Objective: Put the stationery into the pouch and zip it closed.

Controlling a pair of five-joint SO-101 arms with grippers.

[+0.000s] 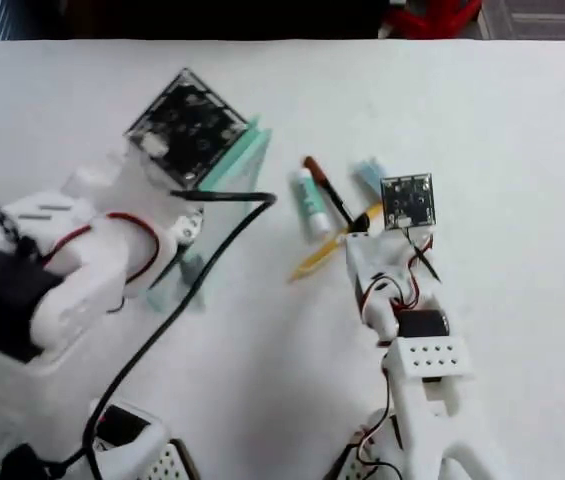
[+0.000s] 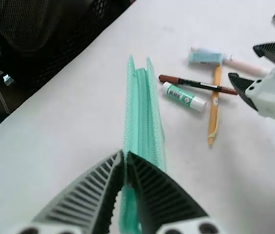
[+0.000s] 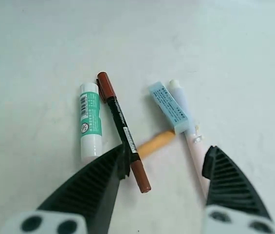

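Observation:
A teal mesh pouch stands on its edge on the white table, its zipper side up, and my left gripper is shut on its near end. It also shows as a teal pouch beside the left arm's camera. To its right lies the stationery: a glue stick, a brown pen, a yellow pencil, a blue eraser and a pale pen. My right gripper hangs open just above the brown pen and pencil, holding nothing.
The white table has free room to the right and at the back. A black cable runs from the left arm across the table's front. A dark chair stands beyond the table's edge.

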